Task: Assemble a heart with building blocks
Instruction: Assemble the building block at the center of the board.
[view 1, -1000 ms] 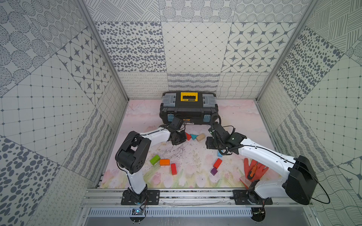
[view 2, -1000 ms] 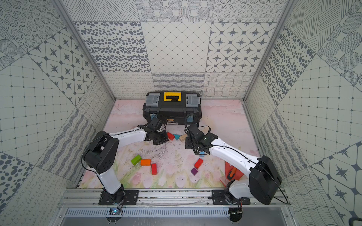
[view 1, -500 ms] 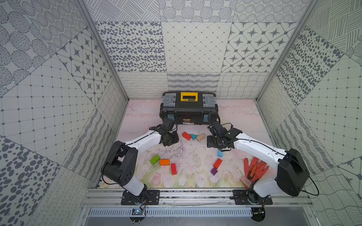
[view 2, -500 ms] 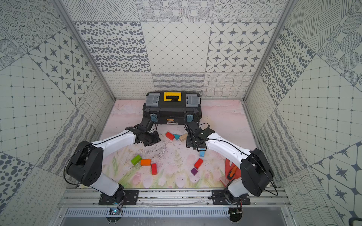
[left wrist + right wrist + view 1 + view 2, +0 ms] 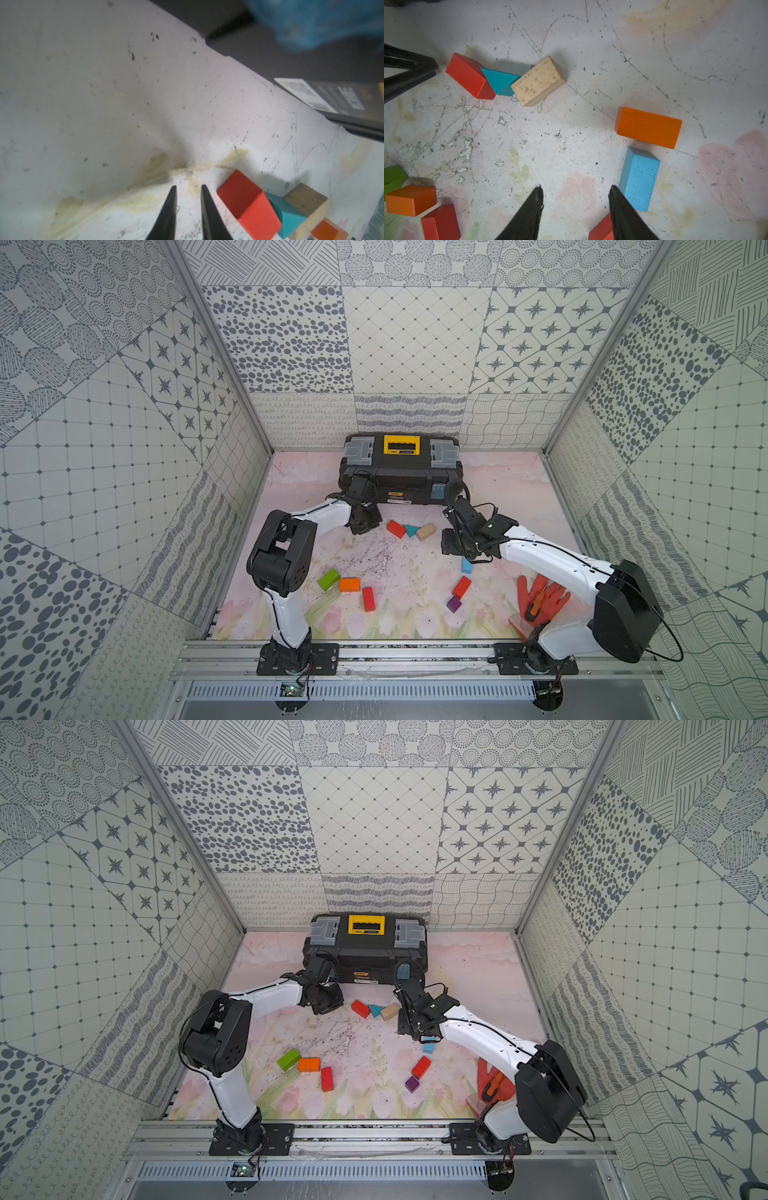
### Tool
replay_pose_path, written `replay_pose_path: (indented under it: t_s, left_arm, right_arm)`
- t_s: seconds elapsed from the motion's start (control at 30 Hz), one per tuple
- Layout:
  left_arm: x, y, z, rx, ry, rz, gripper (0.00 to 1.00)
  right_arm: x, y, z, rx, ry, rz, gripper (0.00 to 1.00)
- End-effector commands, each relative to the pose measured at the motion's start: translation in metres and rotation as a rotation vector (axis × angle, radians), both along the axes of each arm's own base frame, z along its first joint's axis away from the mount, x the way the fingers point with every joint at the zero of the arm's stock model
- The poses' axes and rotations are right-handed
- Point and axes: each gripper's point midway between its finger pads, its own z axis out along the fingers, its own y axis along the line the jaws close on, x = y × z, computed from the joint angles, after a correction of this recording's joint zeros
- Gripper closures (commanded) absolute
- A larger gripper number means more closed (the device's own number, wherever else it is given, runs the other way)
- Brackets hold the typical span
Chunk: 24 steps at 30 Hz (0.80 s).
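Right tool (image 5: 576,187) | jaws narrower (empty) | beside light blue block (image 5: 640,178)

The left end effector (image 5: 188,186) has drawn back leftward from the red brick (image 5: 245,199). The right end effector (image 5: 575,187) has narrowed its jaws.

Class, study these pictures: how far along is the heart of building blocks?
Done: red block, teal triangle and plain-wood block touch at the notch. In hand: nothing; the fingers of left gripper and right gripper are empty. Remaining: wide gaps beside green block and purple cube.
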Motion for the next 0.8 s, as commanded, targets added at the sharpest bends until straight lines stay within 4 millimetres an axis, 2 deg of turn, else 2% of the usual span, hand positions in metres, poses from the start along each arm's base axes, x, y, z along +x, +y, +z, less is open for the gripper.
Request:
replay_pose_path:
  t_s: [0.0, 0.3, 0.53, 0.77]
  left_arm:
    - [0.018, -0.012, 0.003, -0.033, -0.049, -0.02, 0.79]
    - [0.014, -0.023, 0.003, -0.043, -0.051, -0.04, 0.79]
    - [0.006, -0.039, 0.006, -0.06, -0.055, -0.069, 0.79]
    - [0.003, -0.04, 0.002, -0.061, -0.051, -0.072, 0.79]
  right_arm:
    - [0.001, 0.002, 0.007, 0.036, -0.027, -0.013, 0.47]
    - [0.001, 0.003, 0.007, 0.047, -0.031, -0.016, 0.5]
    - [0.0, 0.003, 0.01, 0.052, -0.038, -0.018, 0.51]
    - [-0.001, 0.001, 0.009, 0.05, -0.037, -0.021, 0.52]
